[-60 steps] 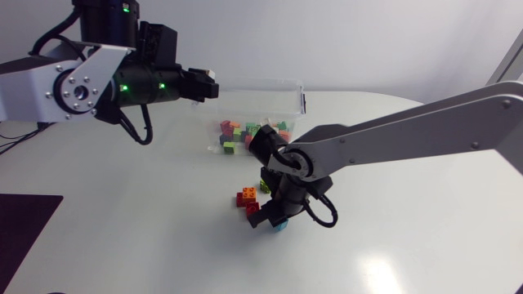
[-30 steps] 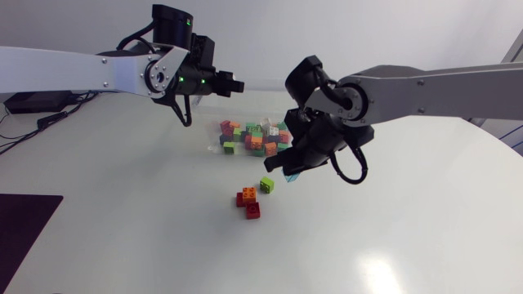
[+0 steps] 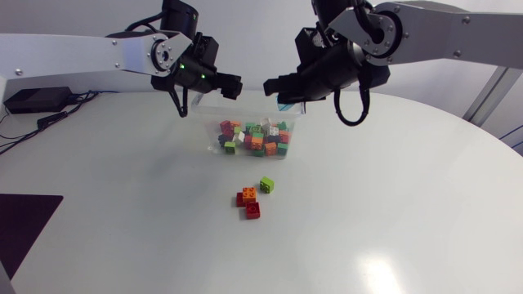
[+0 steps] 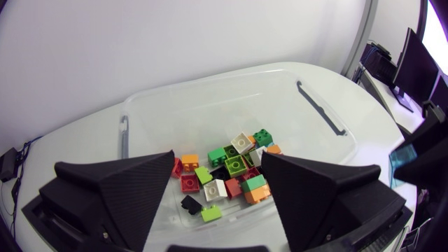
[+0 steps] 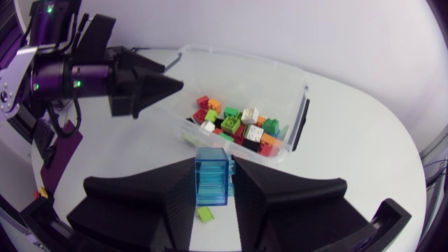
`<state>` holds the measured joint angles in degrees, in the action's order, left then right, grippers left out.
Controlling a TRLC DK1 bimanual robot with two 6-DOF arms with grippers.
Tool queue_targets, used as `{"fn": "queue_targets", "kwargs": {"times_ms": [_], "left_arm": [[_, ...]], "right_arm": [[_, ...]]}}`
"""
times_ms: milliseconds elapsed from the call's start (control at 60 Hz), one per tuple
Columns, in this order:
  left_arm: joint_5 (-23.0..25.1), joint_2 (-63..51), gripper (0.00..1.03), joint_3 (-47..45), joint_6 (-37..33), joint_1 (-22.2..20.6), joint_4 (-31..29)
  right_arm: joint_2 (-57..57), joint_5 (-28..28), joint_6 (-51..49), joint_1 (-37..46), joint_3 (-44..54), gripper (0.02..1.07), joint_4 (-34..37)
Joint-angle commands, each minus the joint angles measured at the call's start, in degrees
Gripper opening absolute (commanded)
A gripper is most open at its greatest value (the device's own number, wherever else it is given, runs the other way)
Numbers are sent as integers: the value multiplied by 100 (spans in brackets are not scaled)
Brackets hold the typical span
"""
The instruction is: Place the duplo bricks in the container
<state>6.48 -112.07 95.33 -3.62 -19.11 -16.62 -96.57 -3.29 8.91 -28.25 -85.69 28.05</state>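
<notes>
A clear container (image 3: 209, 129) at the back middle of the table holds several coloured duplo bricks (image 3: 255, 139). My left gripper (image 3: 233, 86) hovers over its far left part, open and holding nothing; in the left wrist view its gripper (image 4: 218, 159) spreads wide above the bricks (image 4: 234, 168). My right gripper (image 3: 278, 90) hangs over the container's far right side, shut on a translucent blue brick (image 5: 212, 179). That brick (image 4: 404, 158) also shows beside the left gripper. A green brick (image 3: 266, 184), an orange brick (image 3: 248, 193) and two red bricks (image 3: 253, 211) lie on the table in front.
The container's short walls each carry a handle clip (image 4: 320, 108). A dark mat (image 3: 20, 224) lies at the table's front left corner. White tabletop (image 3: 392, 212) stretches around the loose bricks.
My right arm rose from the loose bricks with the blue brick and swung back over the container. The left arm reached over the container and its gripper opened.
</notes>
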Motion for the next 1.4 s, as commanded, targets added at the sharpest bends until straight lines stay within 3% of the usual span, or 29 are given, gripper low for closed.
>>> {"fn": "queue_targets", "kwargs": {"times_ms": [0, 433, 783, 817, 900, 950, 1200, 1383], "left_arm": [[134, 643, 98, -366, -218, 92, -43], [872, 2603, 98, -2546, -1405, 92, -465], [1312, 2822, 98, -3565, -2222, -180, -500], [1329, 2796, 98, -3627, -2310, -216, -500], [1391, 2673, 98, -3758, -2591, -295, -500], [1391, 2603, 98, -3811, -2750, -356, -500], [1444, 2163, 98, -3908, -3699, -514, -456], [1444, 1469, 98, -3811, -4376, -497, -350]], "right_arm": [[-239, -49, 15, 56, -141, 26, -257], [-1241, 171, 6, 153, -739, 26, -1434], [-2076, 478, -82, 206, -1204, 29, -1997], [-2155, 540, -82, 206, -1301, 39, -1953], [-2181, 645, -135, 223, -1398, 84, -1856], [-2067, 645, -135, 250, -1336, 98, -1856], [-942, 531, -319, 417, -431, 101, -1891], [297, 144, -522, 505, 923, 101, -1962]]}}
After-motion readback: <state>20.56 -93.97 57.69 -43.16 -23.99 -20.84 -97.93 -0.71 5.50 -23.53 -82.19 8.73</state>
